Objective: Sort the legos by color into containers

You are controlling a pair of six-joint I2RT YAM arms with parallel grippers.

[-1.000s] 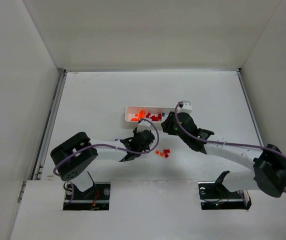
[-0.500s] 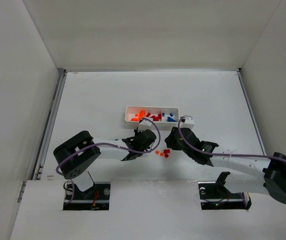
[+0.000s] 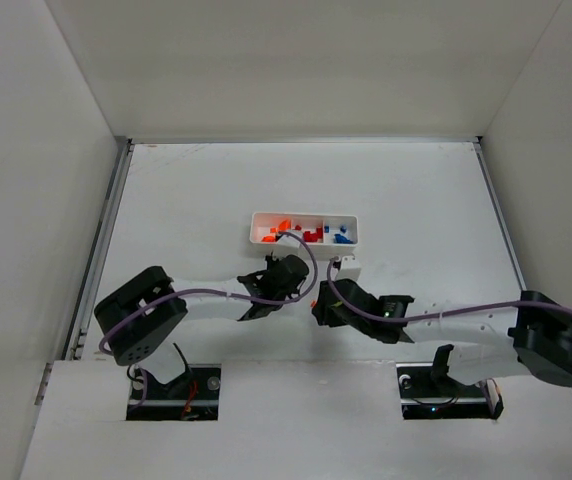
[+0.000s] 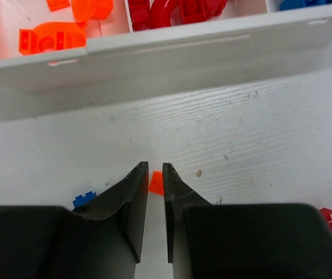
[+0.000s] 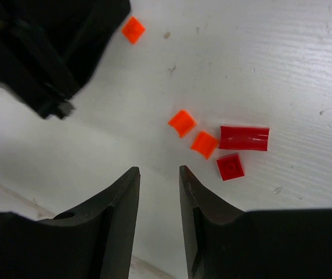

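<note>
Left-wrist view: mid-pickup, the left gripper (image 4: 154, 167) was shut empty before an orange brick (image 4: 156, 183), the right gripper (image 5: 158, 171) half-open, empty; reopening was judged needed.

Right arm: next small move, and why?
Probably ease the right gripper ahead until the nearest small orange plastic brick sits between its open fingers. The brick lies loose on the white table, just beyond the fingertips and slightly off the gap's line.

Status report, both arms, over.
Left gripper shut, orange brick lying at its tips. Right gripper open, four loose bricks ahead, two orange, two red. Tray partly filled. Grippers close together, nothing else in the way.
</note>
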